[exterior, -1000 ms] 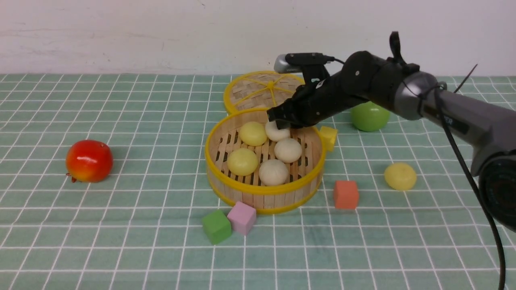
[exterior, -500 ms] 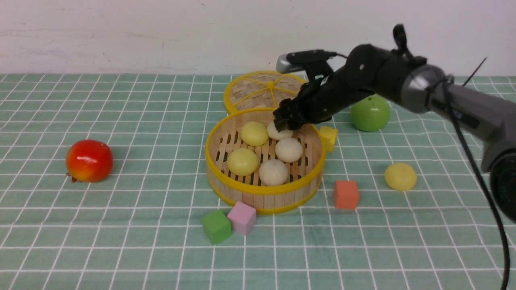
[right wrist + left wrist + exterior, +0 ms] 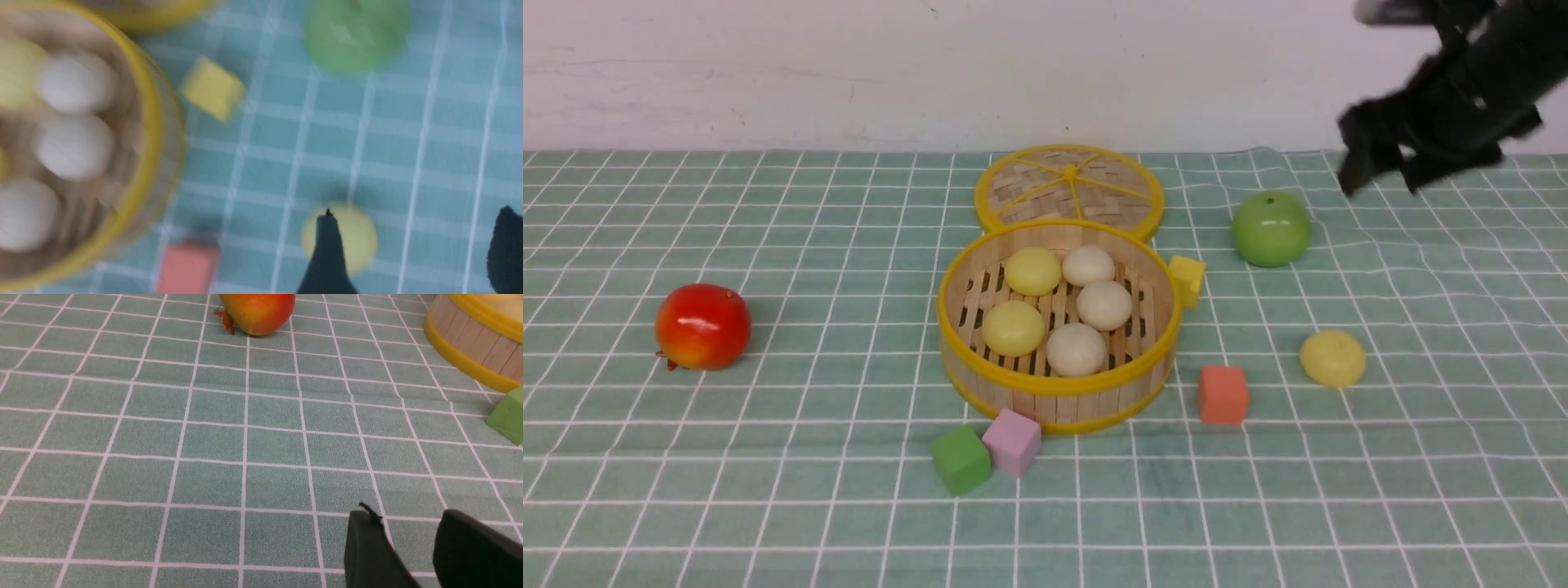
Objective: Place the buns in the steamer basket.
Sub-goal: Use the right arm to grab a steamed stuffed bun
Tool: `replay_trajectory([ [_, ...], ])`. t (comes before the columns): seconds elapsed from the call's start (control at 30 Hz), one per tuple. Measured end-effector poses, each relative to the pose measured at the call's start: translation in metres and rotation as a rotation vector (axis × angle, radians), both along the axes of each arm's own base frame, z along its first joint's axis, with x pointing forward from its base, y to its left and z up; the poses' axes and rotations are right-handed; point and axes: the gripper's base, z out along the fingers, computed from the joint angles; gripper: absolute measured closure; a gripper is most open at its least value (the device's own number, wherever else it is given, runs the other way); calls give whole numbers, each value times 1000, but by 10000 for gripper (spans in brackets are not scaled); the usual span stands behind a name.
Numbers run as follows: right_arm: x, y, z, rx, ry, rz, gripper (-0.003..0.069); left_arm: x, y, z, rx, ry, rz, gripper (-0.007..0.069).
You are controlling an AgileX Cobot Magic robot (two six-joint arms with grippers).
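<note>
The steamer basket (image 3: 1058, 392) stands mid-cloth with several buns inside, two pale yellow (image 3: 1033, 271) and three cream (image 3: 1104, 305). One more pale yellow bun (image 3: 1332, 358) lies on the cloth to its right. High at the far right, above and beyond that loose bun, my right gripper (image 3: 1379, 181) hangs blurred, open and empty. In its wrist view the gripper (image 3: 416, 210) looks down on the bun (image 3: 351, 237), which sits behind one fingertip. My left gripper (image 3: 407, 514) is open over bare cloth, with the basket wall (image 3: 470, 343) ahead of it.
A red pomegranate (image 3: 703, 325) sits far left, a green apple (image 3: 1271, 229) back right. The woven lid (image 3: 1068, 186) lies behind the basket. Around the basket are a yellow cube (image 3: 1188, 278), an orange cube (image 3: 1223, 394), a pink cube (image 3: 1013, 441) and a green cube (image 3: 961, 459).
My right gripper let go of a cream bun at the back of the basket, opened, then rose and swung far to the right. The bun stays in the basket.
</note>
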Motion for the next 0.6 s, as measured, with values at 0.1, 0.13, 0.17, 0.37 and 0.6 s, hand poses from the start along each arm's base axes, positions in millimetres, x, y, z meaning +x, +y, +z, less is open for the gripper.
replay_trajectory([
  [0.1,-6,3,-26,-1,69,-3,212,0,0,0,0,0,0,386],
  [0.13,-10,9,-44,0,103,6,236,0,0,0,0,0,0,386],
  [0.17,-11,13,-53,-2,110,14,251,0,0,0,0,0,0,386],
  [0.37,-6,21,-74,-20,98,32,308,0,0,0,0,0,0,386],
  [0.6,2,15,-97,-93,120,16,321,0,0,0,0,0,0,386],
])
